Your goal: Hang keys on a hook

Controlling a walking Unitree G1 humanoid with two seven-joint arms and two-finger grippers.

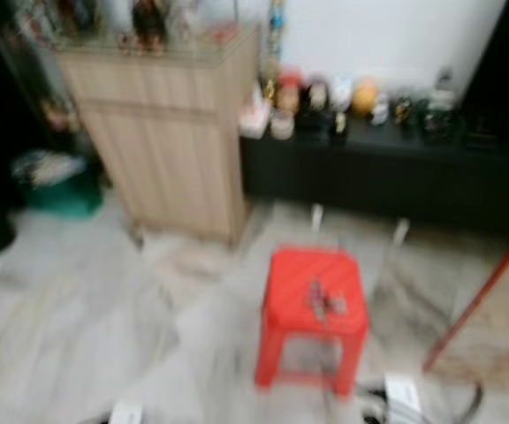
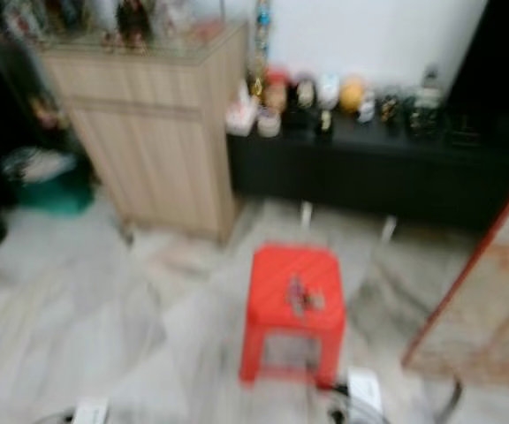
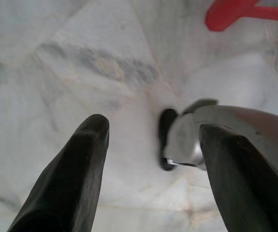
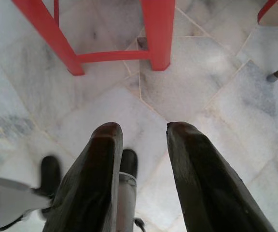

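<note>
A small bunch of keys (image 1: 325,300) lies on top of a red plastic stool (image 1: 294,269) standing on the marble floor ahead of me; the head views are blurred. My left gripper (image 3: 151,133) hangs well above the floor, open and holding nothing, with a corner of the stool (image 3: 230,12) beyond it. My right gripper (image 4: 141,126) also hangs well above the floor. It is open with a narrow gap between its fingers. The stool's red legs (image 4: 158,34) stand just past its fingertips.
A light wooden cabinet (image 1: 170,132) stands at the back left, next to a low black shelf (image 1: 387,177) carrying several small figurines. A green basin (image 1: 60,190) sits at the far left. A red-framed panel (image 1: 493,309) leans at the right.
</note>
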